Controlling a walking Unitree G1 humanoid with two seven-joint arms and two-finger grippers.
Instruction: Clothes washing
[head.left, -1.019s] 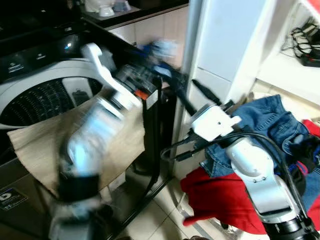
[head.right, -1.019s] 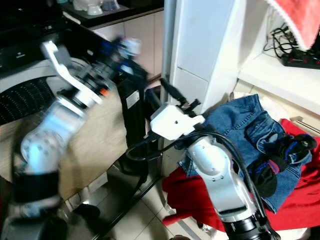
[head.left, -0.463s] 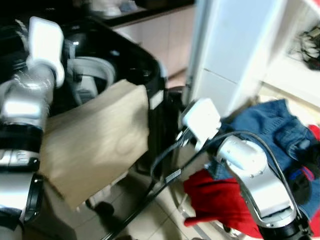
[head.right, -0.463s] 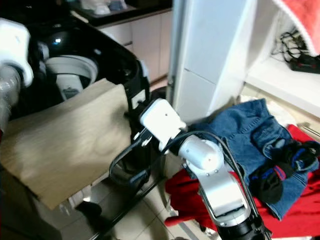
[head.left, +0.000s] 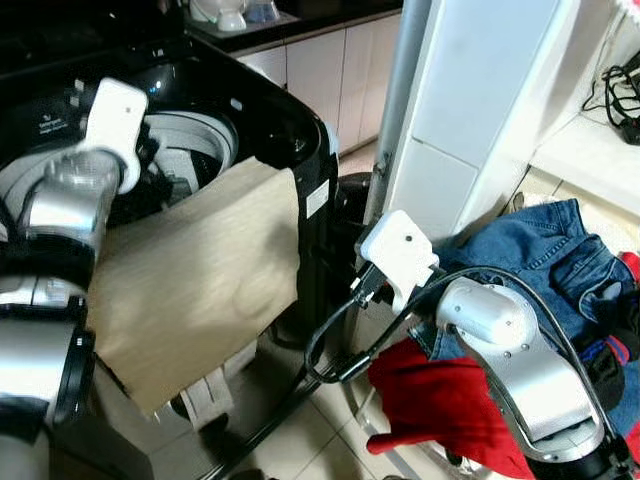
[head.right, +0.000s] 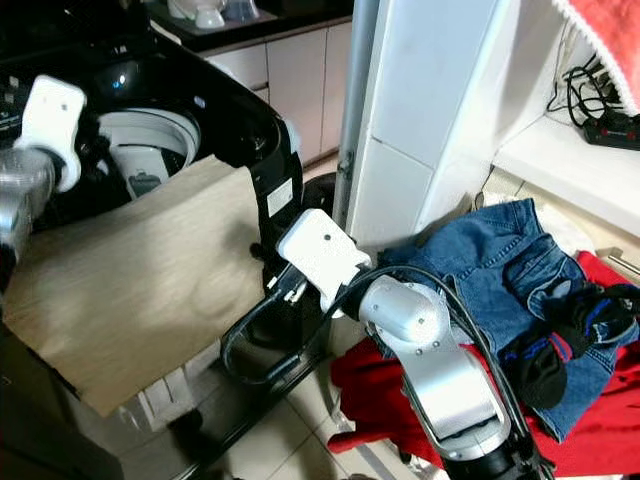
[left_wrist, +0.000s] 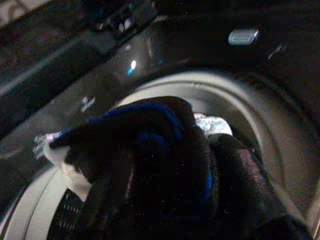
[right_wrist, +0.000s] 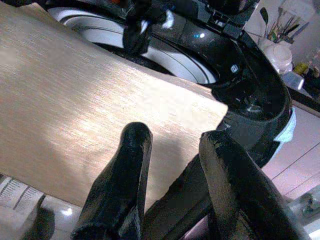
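Dark blue-black garment (left_wrist: 150, 150) in left claw (left_wrist: 165, 165)

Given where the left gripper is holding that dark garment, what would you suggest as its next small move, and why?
Probably open the left gripper and let go. It is shut on the dark garment, hanging over the open washing machine drum, with the beige cloth draped over the front rim. The right gripper hangs open beside the machine.

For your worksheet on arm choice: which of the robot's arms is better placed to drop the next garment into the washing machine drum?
Left. The left gripper hangs over the drum with a dark garment bunched at its fingers. The right gripper is open, outside the washer by the beige cloth.
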